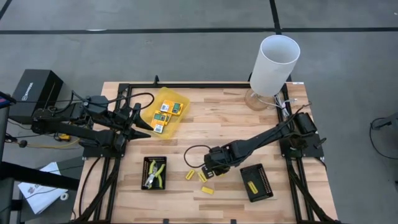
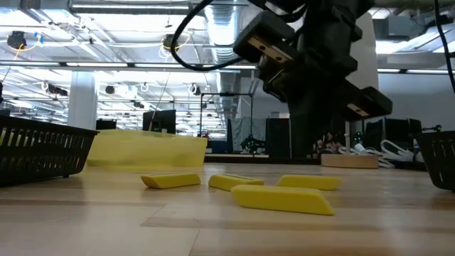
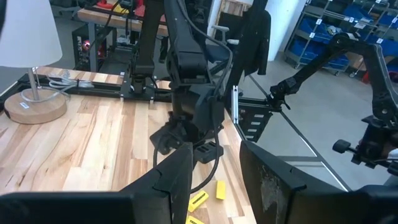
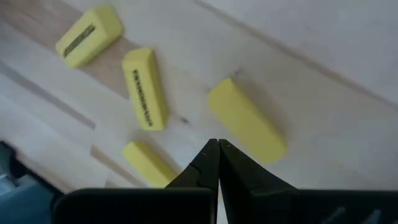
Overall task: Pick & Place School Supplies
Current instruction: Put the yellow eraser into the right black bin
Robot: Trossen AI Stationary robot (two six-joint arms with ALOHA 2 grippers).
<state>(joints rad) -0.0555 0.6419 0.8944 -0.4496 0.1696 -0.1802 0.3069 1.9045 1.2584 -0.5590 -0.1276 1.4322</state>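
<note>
A yellow stubby piece (image 2: 282,198) lies nearest the low camera on the wooden table (image 1: 230,118), three more stubby pieces (image 2: 169,180) ranged just behind it. Directly above this loose group hangs the right tool (image 4: 217,163), its two dark fingers pressed together with nothing between them, tips pointing down among four pieces (image 4: 146,89) that lie apart from one another on the boards. A fifth piece (image 1: 251,183) rests inside the black tray (image 1: 265,193) just beside the right arm, toward the table's front right. To the other side of the group, a second black tray (image 1: 148,165) holds the plier-like tool with yellow-green handles (image 1: 156,174). Farther back, the translucent yellow container (image 1: 166,96) carries the flat yellow-orange-green packets (image 1: 165,114). The left tool (image 1: 138,120) waits at the table's left edge, next to that container, its fingers (image 3: 176,180) standing apart and gripping nothing. A white lamp (image 1: 272,67) stands at the table's far right corner.
</note>
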